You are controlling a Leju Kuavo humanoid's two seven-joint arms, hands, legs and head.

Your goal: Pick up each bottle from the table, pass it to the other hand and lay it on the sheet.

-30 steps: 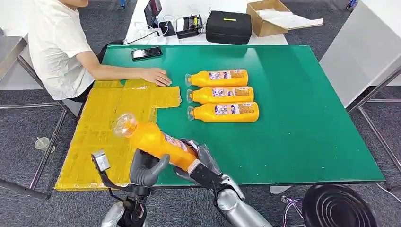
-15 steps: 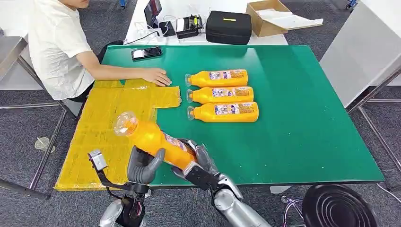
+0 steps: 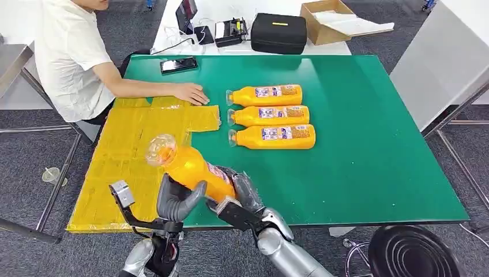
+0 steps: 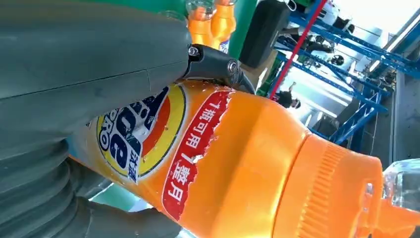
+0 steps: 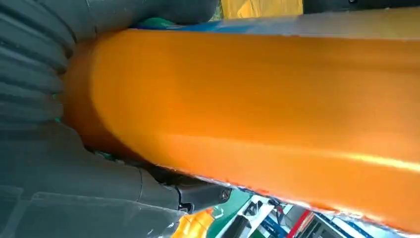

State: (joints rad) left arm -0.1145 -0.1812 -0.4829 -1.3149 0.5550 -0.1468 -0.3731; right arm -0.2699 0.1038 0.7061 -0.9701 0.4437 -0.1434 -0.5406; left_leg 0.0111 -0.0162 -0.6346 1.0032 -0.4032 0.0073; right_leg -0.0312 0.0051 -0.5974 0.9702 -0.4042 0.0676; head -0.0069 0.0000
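Observation:
An orange bottle (image 3: 193, 167) with a clear cap is held tilted above the table's near edge, cap toward the yellow sheet (image 3: 124, 156). My right hand (image 3: 239, 199) grips its base end. My left hand (image 3: 176, 202) wraps around its middle from below, thumb across the body. The left wrist view shows the thumb of the left hand (image 4: 74, 74) lying over the labelled bottle (image 4: 237, 163). In the right wrist view the bottle (image 5: 257, 114) lies against my right hand (image 5: 44, 148). Three more orange bottles (image 3: 271, 115) lie side by side on the green table (image 3: 357, 150).
A person sits at the far left with a hand (image 3: 193, 93) resting on the sheet's far edge. A phone (image 3: 177, 64) lies at the table's back left. A black case (image 3: 279, 33) and a cardboard box (image 3: 328, 20) stand behind the table.
The held bottle has tipped more upright and its cap has shifted right. My left hand has risen and closed further around the bottle's middle.

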